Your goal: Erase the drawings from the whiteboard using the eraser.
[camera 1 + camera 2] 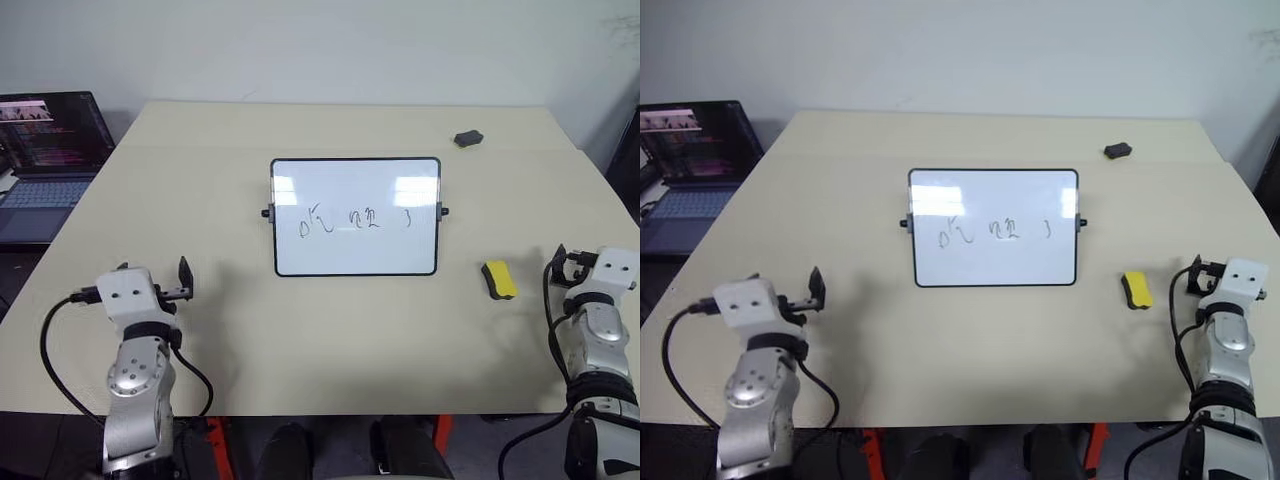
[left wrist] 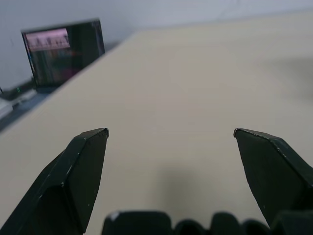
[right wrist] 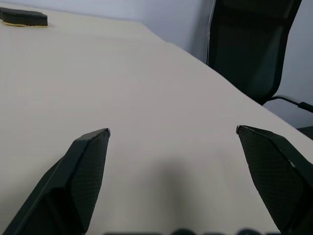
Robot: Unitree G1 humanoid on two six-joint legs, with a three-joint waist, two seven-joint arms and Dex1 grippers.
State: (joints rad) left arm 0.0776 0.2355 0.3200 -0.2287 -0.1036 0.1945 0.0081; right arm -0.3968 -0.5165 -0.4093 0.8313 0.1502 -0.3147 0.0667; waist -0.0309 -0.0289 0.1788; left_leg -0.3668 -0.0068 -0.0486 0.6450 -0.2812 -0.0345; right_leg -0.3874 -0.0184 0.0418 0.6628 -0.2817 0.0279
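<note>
Left eye view has the whiteboard [image 1: 356, 217] standing at the centre of the beige table [image 1: 300, 330], its drawings [image 1: 342, 221] a row of thin dark scribbles across the middle. From the board, the eraser [image 1: 499, 279] sits at about four o'clock, yellow side up, apart from the frame and near the right gripper [image 1: 566, 266]. That gripper's fingers stand spread wide with nothing between them. At about eight o'clock from the board, the left gripper [image 1: 183, 281] is likewise spread and empty, over bare table. A small dark lump [image 1: 468, 138] lies at two o'clock, a laptop [image 1: 45, 160] at ten
</note>
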